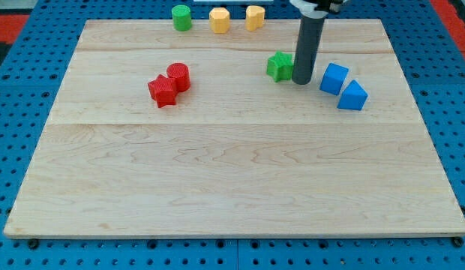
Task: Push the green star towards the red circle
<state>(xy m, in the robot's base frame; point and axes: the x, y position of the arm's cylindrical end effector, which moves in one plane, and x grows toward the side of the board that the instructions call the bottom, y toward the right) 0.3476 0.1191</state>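
Observation:
The green star [278,66] lies on the wooden board [232,172] right of centre near the view's top. My tip [303,81] stands right against the star's right side. The red circle [178,76] sits to the view's left of the star, with a red star-shaped block [163,91] touching its lower left.
Two blue blocks [334,78] [352,96] lie just right of my tip. A green cylinder [181,16] and two yellow blocks [219,19] [254,16] stand in a row along the board's top edge. A blue pegboard [22,150] surrounds the board.

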